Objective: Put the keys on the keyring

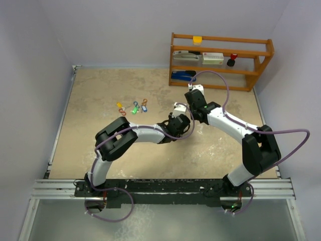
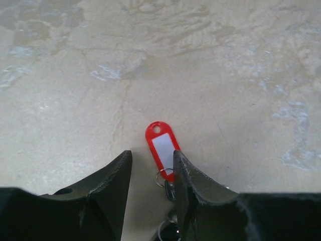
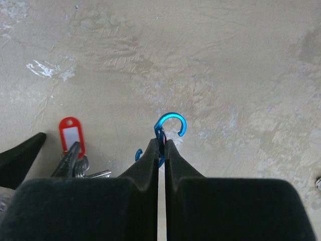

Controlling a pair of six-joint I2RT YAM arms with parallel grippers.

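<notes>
A silver key with a red tag (image 2: 161, 148) lies on the table between the fingers of my left gripper (image 2: 150, 153). The jaws stand apart: the right finger (image 2: 188, 181) touches the tag, the left one is clear of it. In the right wrist view the red tag (image 3: 70, 133) and its key blade (image 3: 95, 174) lie to the left. My right gripper (image 3: 162, 142) is shut on the keyring (image 3: 170, 123), a blue S-shaped clip whose open hook sticks out past the fingertips. More keys with yellow (image 1: 119, 105), green (image 1: 135, 109) and blue (image 1: 144, 107) tags lie at the left.
A wooden shelf (image 1: 220, 57) with small items stands at the back right. Orange clips (image 1: 122, 111) lie among the tagged keys. Both arms meet near the table's middle (image 1: 183, 118). Walls close in the table on the left and right.
</notes>
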